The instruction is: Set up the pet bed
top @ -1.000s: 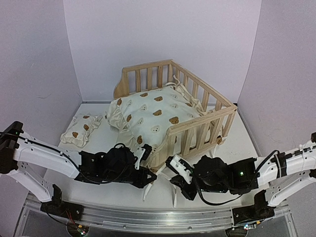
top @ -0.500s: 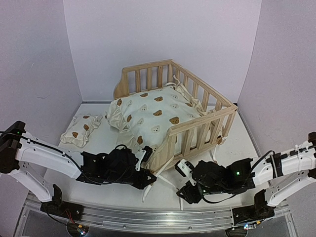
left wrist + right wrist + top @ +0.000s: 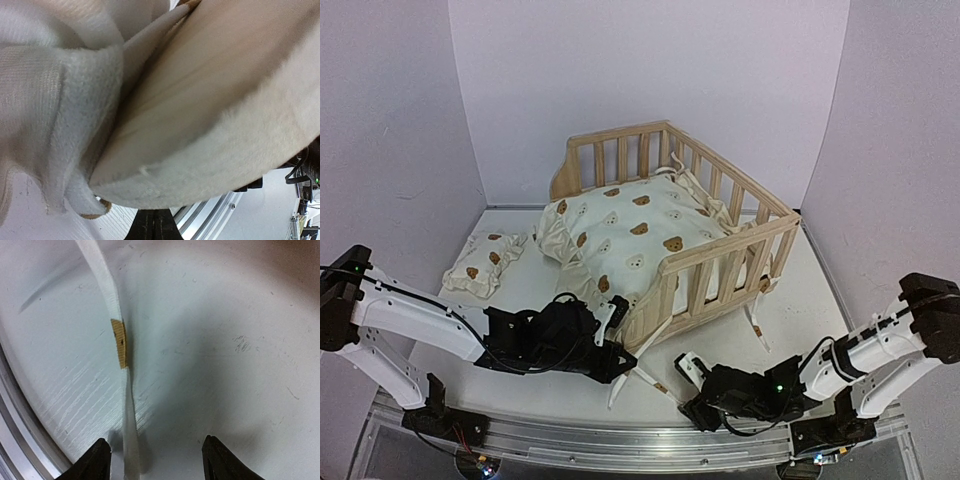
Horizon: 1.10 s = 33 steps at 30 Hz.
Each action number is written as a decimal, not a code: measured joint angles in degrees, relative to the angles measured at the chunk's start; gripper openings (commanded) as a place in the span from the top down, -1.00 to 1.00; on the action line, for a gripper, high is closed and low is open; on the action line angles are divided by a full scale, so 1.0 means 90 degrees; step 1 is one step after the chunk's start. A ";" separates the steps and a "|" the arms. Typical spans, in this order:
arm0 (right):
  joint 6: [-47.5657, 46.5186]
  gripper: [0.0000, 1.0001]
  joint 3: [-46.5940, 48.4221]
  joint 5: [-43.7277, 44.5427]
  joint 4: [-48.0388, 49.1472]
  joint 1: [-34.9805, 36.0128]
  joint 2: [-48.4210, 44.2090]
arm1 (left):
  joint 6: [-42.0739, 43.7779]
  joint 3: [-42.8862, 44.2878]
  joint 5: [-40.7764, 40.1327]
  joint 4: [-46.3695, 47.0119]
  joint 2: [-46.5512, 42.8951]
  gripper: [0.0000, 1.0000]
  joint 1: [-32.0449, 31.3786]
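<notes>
Lilac walls (image 3: 650, 80) enclose a white table (image 3: 800, 290). From above, the pine frame (image 3: 720, 255) stands mid-table, the cushion (image 3: 630, 230) inside but spilling over its near-left side; the pillow (image 3: 480, 262) lies on the table to the left, not yet placed. The left gripper (image 3: 610, 355) sits clenched at the frame's near corner; its wrist view shows mostly fabric against wood. The right wrist view shows the right gripper (image 3: 155, 460) released, a tie (image 3: 120, 340) loose beneath.
</notes>
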 measured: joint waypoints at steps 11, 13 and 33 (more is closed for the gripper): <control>-0.0792 0.69 0.0066 0.0177 0.1008 0.0015 0.0563 | -0.0032 -0.0017 -0.0002 0.0002 -0.0002 1.00 0.0000; -0.0903 1.00 0.0066 0.0165 0.1115 0.0027 0.0590 | -0.0036 -0.0019 -0.0005 0.0005 -0.0002 1.00 0.0000; -0.5416 1.00 0.1151 -0.0787 -0.0248 -0.0036 -0.2176 | -0.0024 -0.0022 0.0024 0.0010 0.0126 1.00 0.0000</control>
